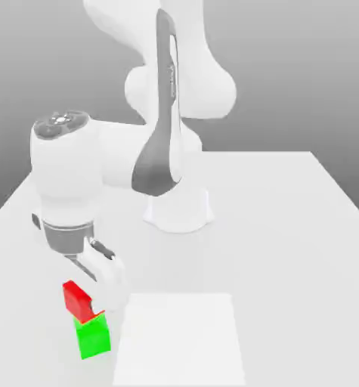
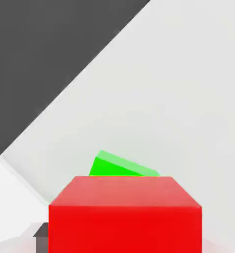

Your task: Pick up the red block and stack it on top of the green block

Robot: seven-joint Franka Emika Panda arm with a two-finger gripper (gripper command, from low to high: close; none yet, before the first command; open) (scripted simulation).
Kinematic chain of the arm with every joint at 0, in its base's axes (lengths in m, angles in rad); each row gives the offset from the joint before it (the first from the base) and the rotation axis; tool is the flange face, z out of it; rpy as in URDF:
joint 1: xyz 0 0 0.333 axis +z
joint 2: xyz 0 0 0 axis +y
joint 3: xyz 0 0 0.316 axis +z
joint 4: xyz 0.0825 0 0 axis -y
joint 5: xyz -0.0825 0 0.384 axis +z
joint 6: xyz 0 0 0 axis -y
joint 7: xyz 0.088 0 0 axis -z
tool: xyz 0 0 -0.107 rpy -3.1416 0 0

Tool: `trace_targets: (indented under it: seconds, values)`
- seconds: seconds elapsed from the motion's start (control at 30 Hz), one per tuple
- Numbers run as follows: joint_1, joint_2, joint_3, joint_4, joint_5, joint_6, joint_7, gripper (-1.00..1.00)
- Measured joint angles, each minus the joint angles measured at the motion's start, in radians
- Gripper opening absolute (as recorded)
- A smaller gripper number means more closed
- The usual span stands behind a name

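Sitting on the green block, the red block is skewed: rotated against the cube below and shifted toward the exterior view's left, so part of it overhangs and the corners don't line up. Both are small plain cubes, smooth matte faces, sharp edges, about equal in size. In the hand view the red block is directly below the pincer, with a slice of the green block peeking out beyond its far edge.

Pincer is right above the stack, white fingers angled down, their tips at the red block's upper edge on the side toward the exterior view's right. Can't tell from the frames whether the jaws are released or still clenched on the red block; contact is not resolvable either.

Stack stands on the table, a flat, matte white surface. Just beside the stack, toward the exterior view's right of the pincer, a brighter white square patch lies flush with the table. Robot base is well behind the pincer, round white pedestal, glossy white arm links with a grey inset. Open table all around the stack; the table's edge on the exterior view's left runs fairly near the blocks, much more room on the other side.
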Motion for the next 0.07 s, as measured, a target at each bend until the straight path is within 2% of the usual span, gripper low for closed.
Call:
trace_targets:
  seconds: [0.07]
  values:
    - [0.0,0.0,0.0,0.0,0.0,0.0,0.0,1.0]
